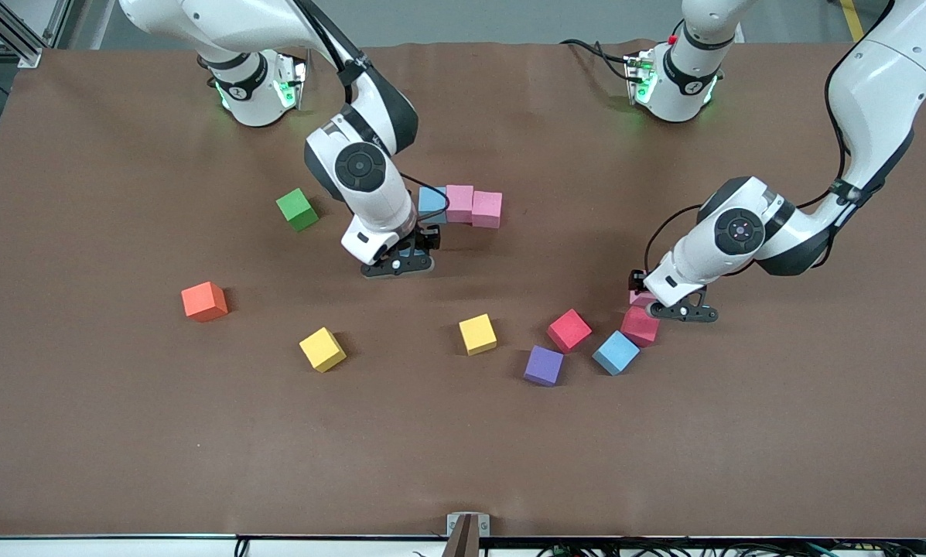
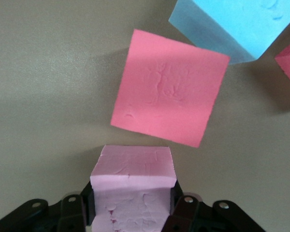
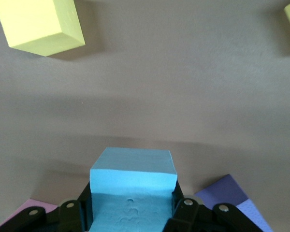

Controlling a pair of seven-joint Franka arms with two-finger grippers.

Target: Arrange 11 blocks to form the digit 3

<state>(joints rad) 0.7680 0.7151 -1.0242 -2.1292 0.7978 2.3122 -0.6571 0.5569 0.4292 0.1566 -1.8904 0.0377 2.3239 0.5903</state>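
My left gripper (image 1: 668, 308) is down at the table, shut on a pale pink cube (image 2: 133, 166) that shows in the front view as a sliver (image 1: 637, 296). Right beside it lie a deep pink-red cube (image 2: 169, 94), a light blue cube (image 1: 616, 352), a red cube (image 1: 569, 330) and a purple cube (image 1: 544, 365). My right gripper (image 1: 398, 263) is shut on a light blue cube (image 3: 133, 179), close to a row of one light blue (image 1: 430, 201) and two pink cubes (image 1: 474, 206). A purple cube (image 3: 227, 198) lies by it. Two yellow cubes (image 1: 322, 349) (image 1: 478, 334) lie loose.
A green cube (image 1: 297, 209) and an orange cube (image 1: 204, 301) sit toward the right arm's end of the brown table (image 1: 122, 433). Both arm bases stand along the table's edge farthest from the front camera.
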